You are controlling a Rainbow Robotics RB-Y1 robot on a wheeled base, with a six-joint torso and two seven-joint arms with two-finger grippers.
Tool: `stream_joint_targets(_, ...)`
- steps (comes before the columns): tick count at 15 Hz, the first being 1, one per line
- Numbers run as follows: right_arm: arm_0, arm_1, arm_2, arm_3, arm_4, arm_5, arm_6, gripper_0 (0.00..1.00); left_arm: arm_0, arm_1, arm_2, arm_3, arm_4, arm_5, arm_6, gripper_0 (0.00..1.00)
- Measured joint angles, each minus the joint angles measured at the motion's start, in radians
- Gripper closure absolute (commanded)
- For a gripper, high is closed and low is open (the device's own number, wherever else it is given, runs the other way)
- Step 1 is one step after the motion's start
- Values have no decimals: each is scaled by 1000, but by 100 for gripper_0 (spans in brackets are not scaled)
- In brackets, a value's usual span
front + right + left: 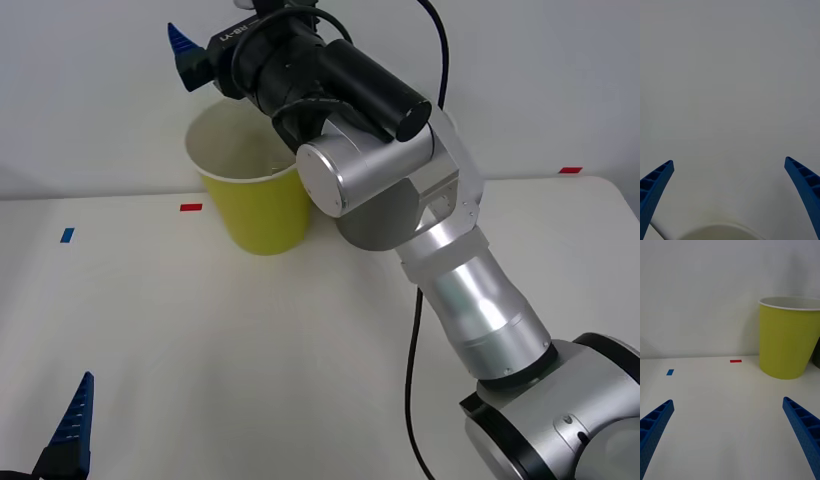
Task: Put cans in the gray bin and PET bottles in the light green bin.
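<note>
Wide-open right end effector point(730, 198) hovers above light green bin point(262, 205), empty.

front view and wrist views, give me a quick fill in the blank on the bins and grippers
1. The right gripper hangs above the ____ green bin.
2. Its fingers are ____.
3. The left gripper sits low over the table, fingers ____.
4. The tape nearest the bin is ____.

Missing: light; open; open; red

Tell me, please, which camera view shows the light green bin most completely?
The left wrist view: the light green bin stands unobstructed on the table, rim to base, though the picture's edge cuts off its right side. The front view shows its white inside, but the right arm covers its right side. The right wrist view shows a curved white edge, which I cannot identify.
</note>
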Motion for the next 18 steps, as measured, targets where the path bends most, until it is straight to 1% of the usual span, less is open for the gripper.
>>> stream_joint_targets(5, 0, 1, -1, -3, -11, 0, 9, 0, 0, 0, 0, 0, 0, 0, 0, 0)
stream_joint_targets(7, 2, -4, -6, -23, -21, -1, 11, 0, 0, 0, 0, 0, 0, 0, 0, 0)
stream_joint_targets(9, 29, -6, -14, -99, -46, 8, 13, 0, 0, 0, 0, 0, 0, 0, 0, 0)
stream_joint_targets(10, 47, -10, -18, -154, -61, 40, 14, 0, 0, 0, 0, 0, 0, 0, 0, 0)
stream_joint_targets(12, 94, -25, -29, -307, -82, 158, 14, 0, 0, 0, 0, 0, 0, 0, 0, 0)
stream_joint_targets(14, 176, -72, -36, -434, -118, 212, 2, 0, 0, 0, 0, 0, 0, 0, 0, 0)
stream_joint_targets(16, 245, -140, -38, -521, -155, 221, -11, 0, 0, 0, 0, 0, 0, 0, 0, 0)
stream_joint_targets(18, 312, -206, -47, -608, -165, 223, -29, 0, 0, 0, 0, 0, 0, 0, 0, 0)
